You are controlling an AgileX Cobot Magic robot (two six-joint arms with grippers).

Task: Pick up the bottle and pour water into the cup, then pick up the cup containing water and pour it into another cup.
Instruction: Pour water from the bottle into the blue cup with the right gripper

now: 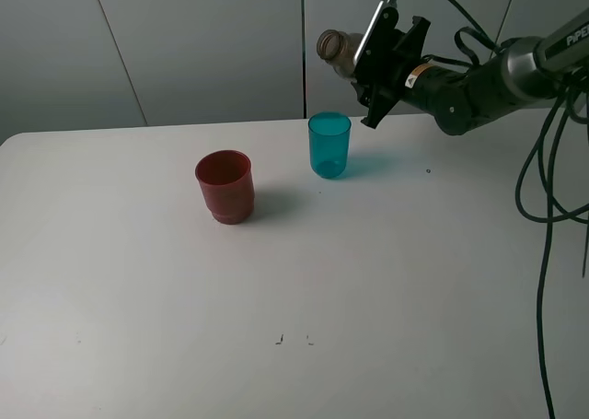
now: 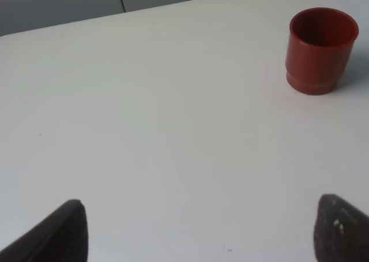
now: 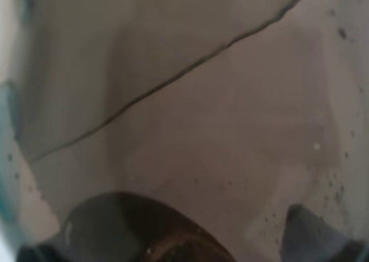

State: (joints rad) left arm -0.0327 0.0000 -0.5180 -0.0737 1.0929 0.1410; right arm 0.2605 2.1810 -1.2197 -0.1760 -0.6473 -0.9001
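Note:
My right gripper [image 1: 379,62] is shut on the smoky grey-brown bottle [image 1: 337,49] and holds it tilted almost flat, its threaded neck pointing left, above and just right of the teal-blue cup [image 1: 329,145]. The bottle's translucent wall [image 3: 190,112] fills the right wrist view. The teal cup stands upright at the back middle of the white table [image 1: 294,345]. The dark red cup [image 1: 225,186] stands upright to its front left, and shows in the left wrist view [image 2: 320,49]. My left gripper [image 2: 202,230] is open and empty, well above bare table; it is out of the exterior view.
Grey wall panels rise behind the table's far edge. Black cables [image 1: 543,207] hang down at the right side by the right arm. A few small dark specks [image 1: 293,340] mark the table's front middle.

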